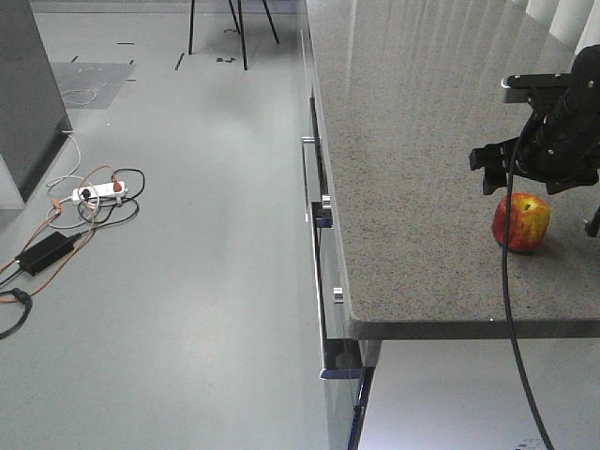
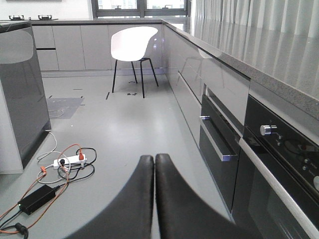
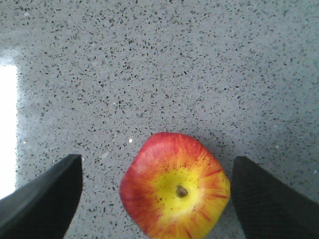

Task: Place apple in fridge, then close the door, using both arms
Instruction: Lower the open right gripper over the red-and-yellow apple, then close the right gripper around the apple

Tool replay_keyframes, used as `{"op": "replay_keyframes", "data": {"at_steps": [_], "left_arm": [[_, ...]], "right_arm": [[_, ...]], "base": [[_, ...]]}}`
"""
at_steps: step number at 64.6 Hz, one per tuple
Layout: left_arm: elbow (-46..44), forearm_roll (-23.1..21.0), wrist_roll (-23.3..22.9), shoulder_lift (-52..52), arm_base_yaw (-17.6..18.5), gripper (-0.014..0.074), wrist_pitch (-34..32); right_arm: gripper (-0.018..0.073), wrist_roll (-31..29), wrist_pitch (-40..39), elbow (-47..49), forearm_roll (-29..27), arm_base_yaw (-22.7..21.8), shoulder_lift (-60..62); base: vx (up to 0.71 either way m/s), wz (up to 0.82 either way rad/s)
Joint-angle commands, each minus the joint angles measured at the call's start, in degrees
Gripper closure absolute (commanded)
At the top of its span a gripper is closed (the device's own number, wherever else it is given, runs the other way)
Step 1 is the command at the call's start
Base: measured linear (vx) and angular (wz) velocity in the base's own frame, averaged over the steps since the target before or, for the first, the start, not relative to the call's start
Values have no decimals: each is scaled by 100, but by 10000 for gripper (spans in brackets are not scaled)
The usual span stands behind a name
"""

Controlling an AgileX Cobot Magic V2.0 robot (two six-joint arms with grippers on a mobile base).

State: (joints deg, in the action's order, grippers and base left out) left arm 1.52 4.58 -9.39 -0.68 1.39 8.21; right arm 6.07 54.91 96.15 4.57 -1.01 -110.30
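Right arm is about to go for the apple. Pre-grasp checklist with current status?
1. Right gripper open: ok, with one finger on each side of the apple.
2. Apple centred between the fingers: ok, though it sits nearer one finger than the other.
3. Apple upright and free: ok. It is stem up on the bare countertop with nothing touching it.
4. Apple away from the counter edge: ok in the front view.
5. Left gripper out of the way: ok. It is shut, empty and pointing across the floor.
6. Fridge door open for the drop: cannot tell from these views.
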Motion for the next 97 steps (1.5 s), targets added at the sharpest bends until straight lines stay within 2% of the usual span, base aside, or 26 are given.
{"op": "replay_keyframes", "data": {"at_steps": [1,11,23,42,79,89,97], "left_arm": [[114,-8,-9,-79,51,601,-449],[114,-8,-9,-79,51,601,-449],[114,-8,-9,-79,51,601,-449],[114,-8,-9,-79,51,601,-449],[114,-8,-9,-79,51,601,-449],[114,-8,-9,-79,51,601,-449],[114,-8,-9,-79,51,601,-449]], "right_arm": [[-27,-18,-277,175,60,-115,275],[-27,-116,-264,175,-140,-286,206],[-27,-650,-316,175,-384,-274,198],[-27,-690,-366,153,-424,-274,184],[-22,-799,101,153,-529,-274,-346],[11,-799,121,153,-511,-274,-359],[96,-799,117,153,-511,-274,-359]], "base": [[0,0],[0,0],[0,0],[0,0],[0,0],[0,0],[0,0]]}}
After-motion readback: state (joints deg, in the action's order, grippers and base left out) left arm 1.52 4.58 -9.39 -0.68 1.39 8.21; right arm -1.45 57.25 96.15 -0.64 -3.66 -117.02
